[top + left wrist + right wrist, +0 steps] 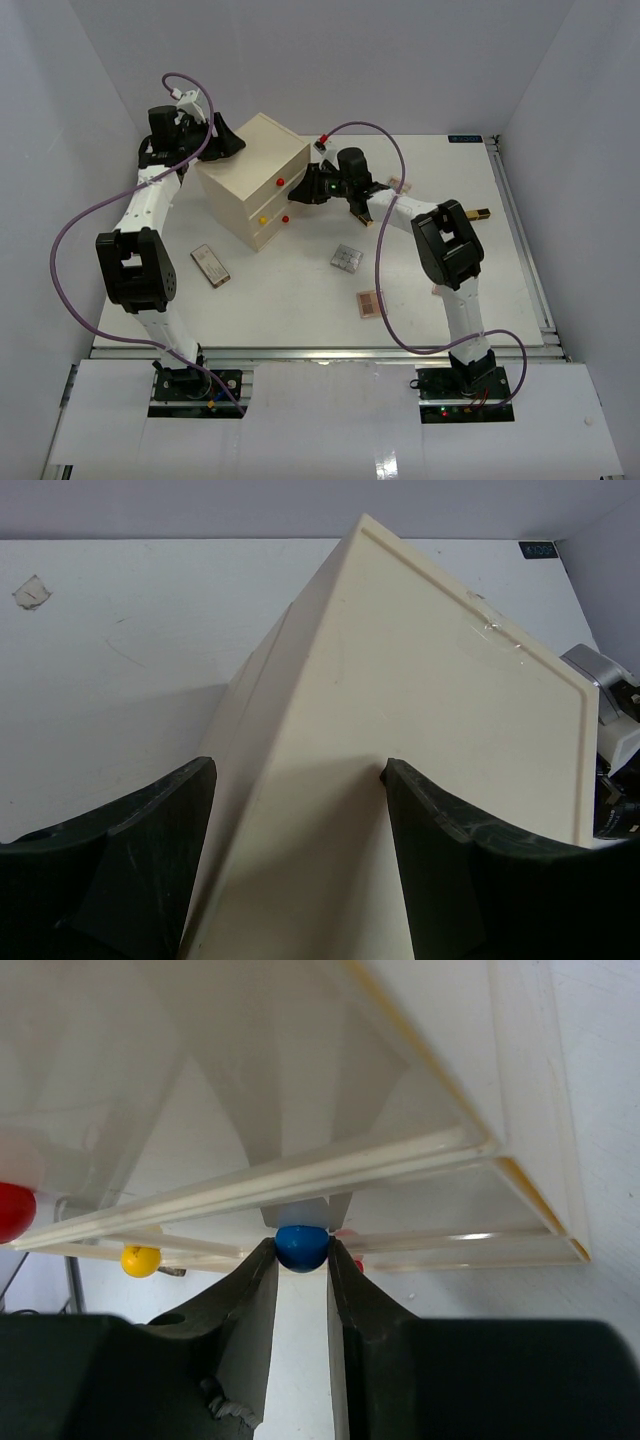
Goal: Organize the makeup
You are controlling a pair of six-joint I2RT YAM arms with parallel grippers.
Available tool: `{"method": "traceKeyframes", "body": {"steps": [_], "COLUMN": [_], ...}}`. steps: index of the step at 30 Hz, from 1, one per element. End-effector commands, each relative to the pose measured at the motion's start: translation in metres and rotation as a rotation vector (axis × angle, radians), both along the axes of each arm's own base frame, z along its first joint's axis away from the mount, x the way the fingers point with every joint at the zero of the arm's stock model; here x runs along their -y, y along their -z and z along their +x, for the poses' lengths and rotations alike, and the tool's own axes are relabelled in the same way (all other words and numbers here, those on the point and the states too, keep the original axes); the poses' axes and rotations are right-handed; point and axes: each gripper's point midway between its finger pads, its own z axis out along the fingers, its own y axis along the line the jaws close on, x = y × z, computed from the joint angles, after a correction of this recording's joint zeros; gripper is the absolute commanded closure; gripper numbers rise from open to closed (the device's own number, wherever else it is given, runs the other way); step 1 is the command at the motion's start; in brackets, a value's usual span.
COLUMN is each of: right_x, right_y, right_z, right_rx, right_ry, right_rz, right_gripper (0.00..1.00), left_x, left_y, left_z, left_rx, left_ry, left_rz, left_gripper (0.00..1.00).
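- Right claw [301, 1253]: clenched on the blue knob [301, 1244] at the front of the cream drawer chest [250, 170]. Both fingers [255, 1295] press the knob's sides, with a narrow slit between them below it.
- Red knob [10, 1210] and yellow knob [140, 1259]: at 9 o'clock of the blue one, untouched.
- Left claw [297, 780]: released, jaws wide apart, one finger on each side of the chest's top corner, at the chest's 11 o'clock in the top view. Whether it touches the chest cannot be told.
- Makeup, all lying on the worktop [300, 320] outside the chest:
  - brown-pink palette [210, 265], flat, at the chest's 7 o'clock
  - silver palette [346, 257], at 4 o'clock
  - pink palette [368, 303], at 5 o'clock and farther out
  - black-gold lipstick [478, 213], on its side at 3 o'clock, beyond the right arm and near the worktop's right edge
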Motion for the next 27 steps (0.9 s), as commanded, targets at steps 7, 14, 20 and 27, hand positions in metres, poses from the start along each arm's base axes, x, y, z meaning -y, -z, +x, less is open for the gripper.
{"method": "traceKeyframes", "body": {"steps": [7, 14, 20, 27], "right_x": [0.046, 0.086, 0.098, 0.091], "right_y": [-0.012, -0.001, 0.002, -0.012], "right_z": [-0.042, -0.073, -0.087, -0.086], "right_rx": [0.056, 0.036, 0.030, 0.116], "right_ry": [-0.028, -0.037, -0.047, -0.129], "right_rz": [-0.033, -0.067, -0.077, -0.066], "right_gripper": [0.84, 0.84, 0.81, 0.18], "left_x": [0.006, 0.004, 0.003, 0.001], "left_y": [0.055, 0.062, 0.057, 0.013], "left_z": [-0.012, -0.005, -0.003, 0.000], "left_rx": [-0.202, -0.223, -0.215, -0.125], "left_ry": [-0.040, -0.061, -0.071, -0.086], "left_rz": [-0.012, -0.025, -0.030, -0.030], "left_gripper": [0.22, 0.22, 0.23, 0.20]}}
